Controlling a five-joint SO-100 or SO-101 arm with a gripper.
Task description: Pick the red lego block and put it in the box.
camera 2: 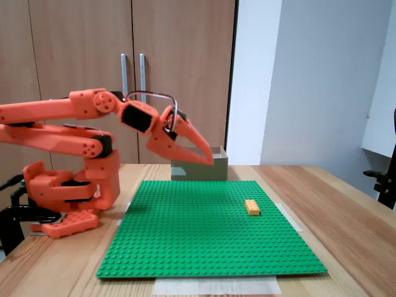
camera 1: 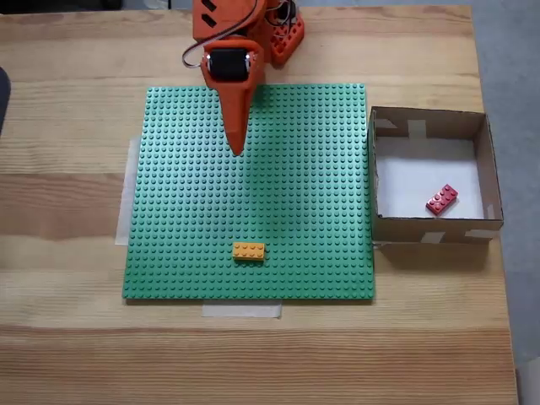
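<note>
The red lego block [camera 1: 441, 200] lies tilted on the white bottom of the box [camera 1: 429, 113], near its lower right corner in a fixed view from above. The box stands just off the right edge of the green baseplate; in a fixed view from the side the box [camera 2: 220, 167] shows behind the arm, its inside hidden. My orange gripper [camera 1: 237, 149] hangs over the upper middle of the baseplate, well left of the box. In the side view the gripper [camera 2: 209, 159] is in the air, its fingers meeting at the tips with nothing between them.
A green studded baseplate [camera 1: 295, 169] taped to the wooden table holds an orange-yellow brick [camera 1: 248, 251] near its lower edge; this brick [camera 2: 252, 206] also shows in the side view. The arm's base [camera 2: 68, 185] stands at the baseplate's far edge. Cupboard doors stand behind.
</note>
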